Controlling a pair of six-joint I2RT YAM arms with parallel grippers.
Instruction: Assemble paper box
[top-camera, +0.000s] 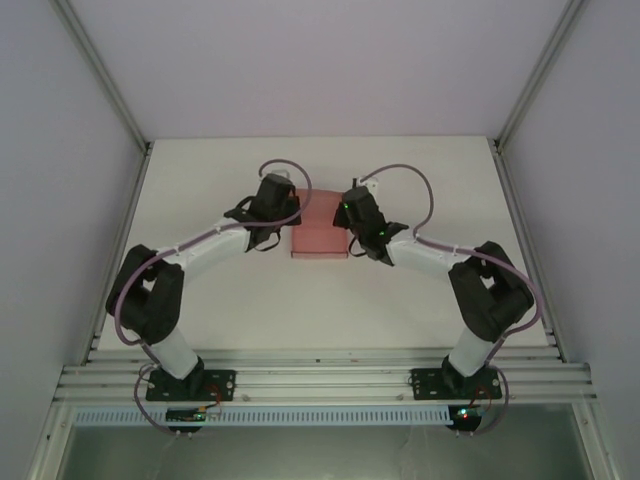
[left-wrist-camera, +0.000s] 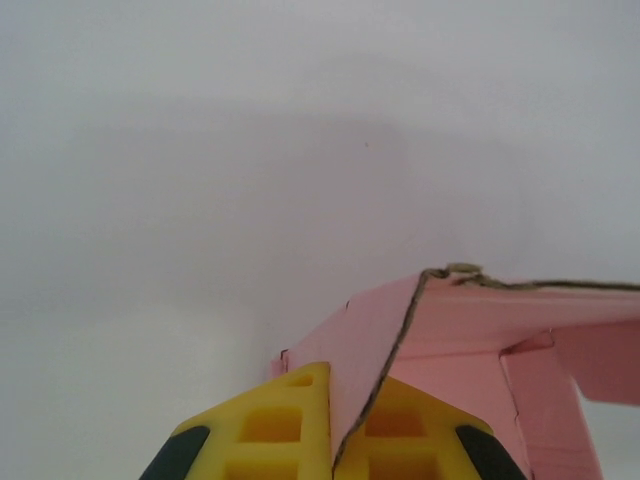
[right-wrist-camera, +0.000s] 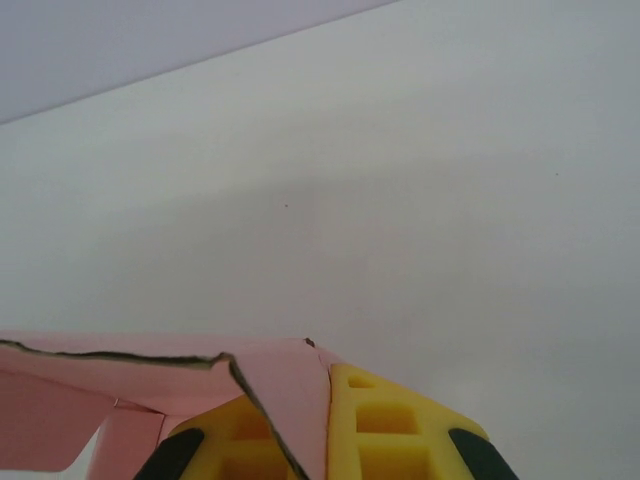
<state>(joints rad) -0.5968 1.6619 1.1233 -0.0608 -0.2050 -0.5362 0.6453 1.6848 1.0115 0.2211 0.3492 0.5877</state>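
Left tool (left-wrist-camera: 333, 445) and right tool (right-wrist-camera: 300, 440) are each closed tight on a side wall of the pink paper box (top-camera: 318, 232), at the middle of the white desk (top-camera: 250, 310). I judge both must move together and evenly, so that the thin card does not twist. Open desk lies all around; the rough wall edge (left-wrist-camera: 395, 340) looks fragile.
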